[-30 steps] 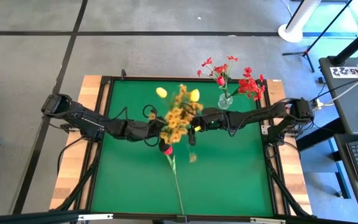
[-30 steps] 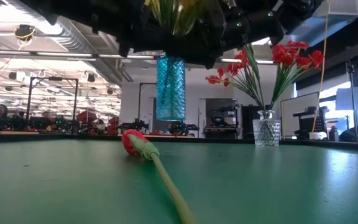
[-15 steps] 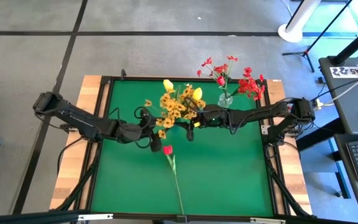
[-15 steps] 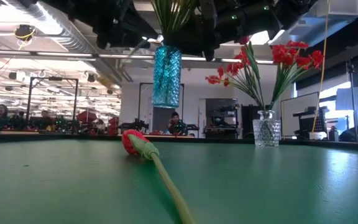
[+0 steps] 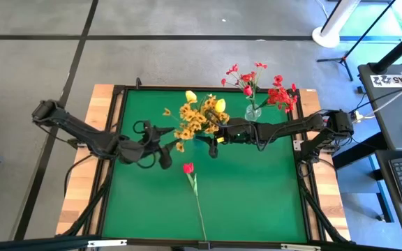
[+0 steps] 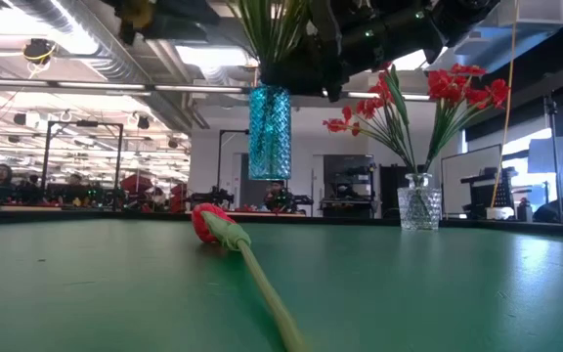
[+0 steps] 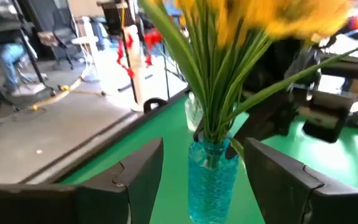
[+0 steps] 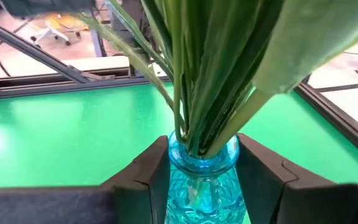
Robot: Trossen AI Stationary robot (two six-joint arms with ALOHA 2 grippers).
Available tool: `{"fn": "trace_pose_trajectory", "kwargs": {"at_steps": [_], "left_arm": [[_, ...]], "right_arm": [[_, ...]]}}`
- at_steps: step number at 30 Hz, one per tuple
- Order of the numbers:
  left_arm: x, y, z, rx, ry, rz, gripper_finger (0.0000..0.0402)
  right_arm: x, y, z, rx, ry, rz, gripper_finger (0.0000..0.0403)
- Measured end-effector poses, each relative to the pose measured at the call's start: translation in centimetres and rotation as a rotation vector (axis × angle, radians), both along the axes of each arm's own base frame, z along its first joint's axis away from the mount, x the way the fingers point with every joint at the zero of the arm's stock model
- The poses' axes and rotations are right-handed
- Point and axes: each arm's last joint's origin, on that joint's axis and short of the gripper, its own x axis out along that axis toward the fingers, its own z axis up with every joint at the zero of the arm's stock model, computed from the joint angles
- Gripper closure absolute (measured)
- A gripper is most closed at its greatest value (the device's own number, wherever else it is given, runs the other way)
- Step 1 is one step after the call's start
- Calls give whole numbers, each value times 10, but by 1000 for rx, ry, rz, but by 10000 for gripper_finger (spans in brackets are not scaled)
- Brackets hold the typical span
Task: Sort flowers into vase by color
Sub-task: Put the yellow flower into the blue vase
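Handover is what has just happened: half a second ago my left gripper [image 5: 165, 157] was up against the blue textured glass vase [image 6: 269, 132] full of yellow tulips and yellow-orange blossom clusters [image 5: 199, 117], and now it sits lower left of the bouquet in the high view, clear of it. In the left wrist view its fingers [image 7: 143, 168] stand spread with the vase ahead of them and apart, touching nothing.

My right gripper [image 8: 202, 163] alone carries the vase, fingers pressed on either side of its neck. In the low view the vase hangs above the green table [image 6: 438, 293], upper centre of the frame, base off the mat.

As I judge it, the yellow group is done and only needs setting down. What remains is the single red tulip on its long green stem [image 5: 188, 168] lying flat at centre of the high view. It belongs in the clear glass vase of red flowers [image 5: 252, 111], upper right, and my freed left gripper is nearest to it.
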Motion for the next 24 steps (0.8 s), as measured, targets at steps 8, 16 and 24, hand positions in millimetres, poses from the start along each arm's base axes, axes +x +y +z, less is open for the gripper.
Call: {"fn": "trace_pose_trajectory", "kwargs": {"at_steps": [8, 16, 24], "left_arm": [[-32, -15, 18, 101, -39, 155, 183], [-52, -26, 15, 172, -42, 284, 183], [-63, -22, 1, 119, -69, 269, 183]], "right_arm": [[-1, -3, -1, -14, -1, -114, 255], [4, -10, -2, 43, -73, -230, 255], [16, -26, -32, 122, -49, -286, 255]]}}
